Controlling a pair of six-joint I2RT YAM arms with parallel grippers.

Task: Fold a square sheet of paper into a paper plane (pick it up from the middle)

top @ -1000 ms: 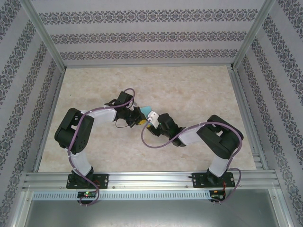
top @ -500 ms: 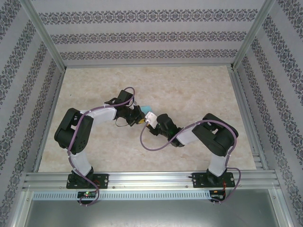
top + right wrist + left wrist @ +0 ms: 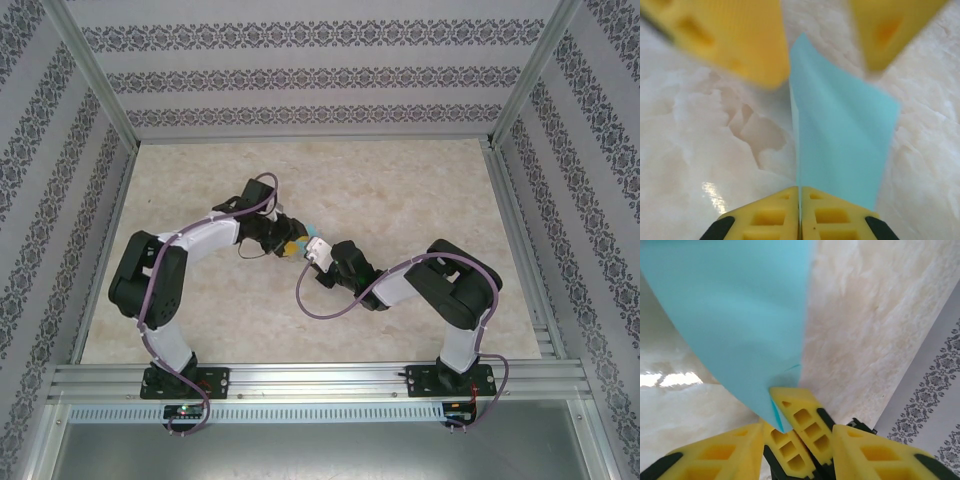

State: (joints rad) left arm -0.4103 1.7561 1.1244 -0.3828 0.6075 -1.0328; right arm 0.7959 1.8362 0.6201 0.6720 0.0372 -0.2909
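One sheet: the turquoise sheet of paper [image 3: 840, 135] shows a doubled edge on its left side in the right wrist view, so it is folded at least once. It sits mid-bench between the two grippers and appears raised off the bench [image 3: 400, 190].
Right gripper [image 3: 800, 192]: fingers pressed together on the sheet's near edge, at the fold line. It alone carries the sheet.
Left gripper [image 3: 289, 244]: fingers spread, one on either side of the sheet. Blur hides whether either touches it.
Long axis: the fold line runs straight out from the right gripper's fingertips toward the left gripper's fingers.
Key relation: the right pinch point sits between the left gripper's spread fingers, and the sheet fans out ahead of them. The left arm is nearer the free end.
Step (judged): regrip mid-fold, with no dart shape yet.
Next move (judged): the left gripper must back away without tugging the sheet from the pinch.
Risk (judged): the thin sheet bows visibly in the left wrist view and could buckle or slip.
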